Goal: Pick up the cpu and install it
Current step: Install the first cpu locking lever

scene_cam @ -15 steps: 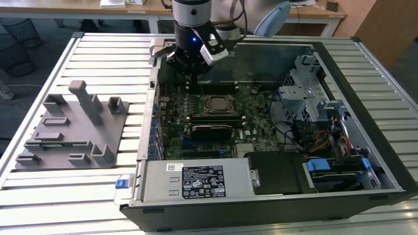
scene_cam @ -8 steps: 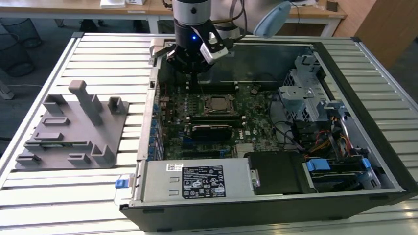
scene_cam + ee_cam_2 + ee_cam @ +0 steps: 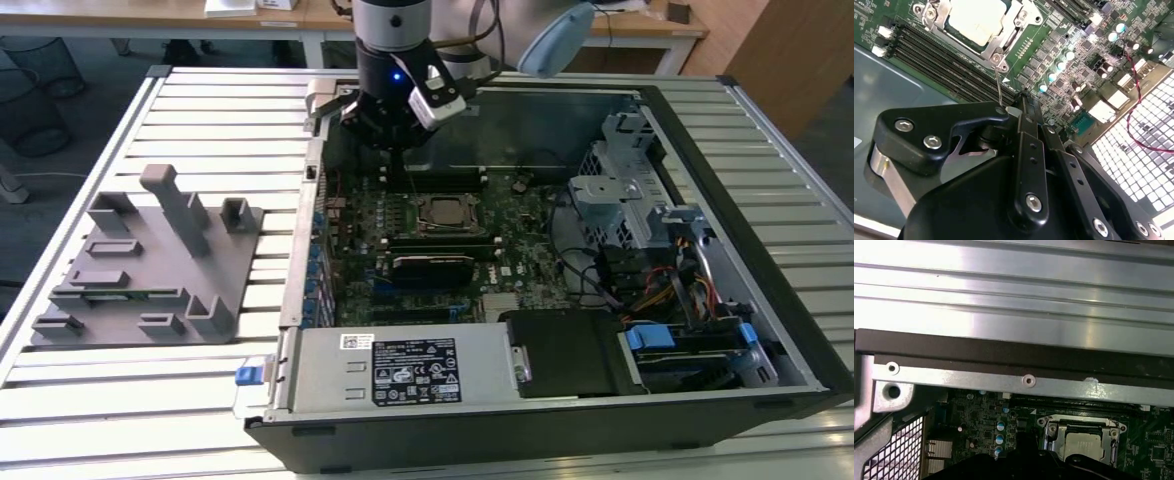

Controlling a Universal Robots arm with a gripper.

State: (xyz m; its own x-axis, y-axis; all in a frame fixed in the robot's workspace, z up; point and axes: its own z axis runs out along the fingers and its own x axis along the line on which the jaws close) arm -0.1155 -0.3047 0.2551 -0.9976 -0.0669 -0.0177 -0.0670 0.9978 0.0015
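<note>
In the second wrist view the black gripper (image 3: 1021, 102) fills the foreground, its fingers closed together on nothing. Beyond it, the cpu (image 3: 976, 20), pale silver, sits inside the metal-framed socket (image 3: 999, 47). The exterior view shows the open computer case (image 3: 787, 330) around the motherboard (image 3: 514, 250).

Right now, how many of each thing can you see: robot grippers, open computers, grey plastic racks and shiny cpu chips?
gripper: 1
open computer case: 1
grey plastic rack: 1
cpu, lying in the socket on the board: 1
Total: 4
</note>
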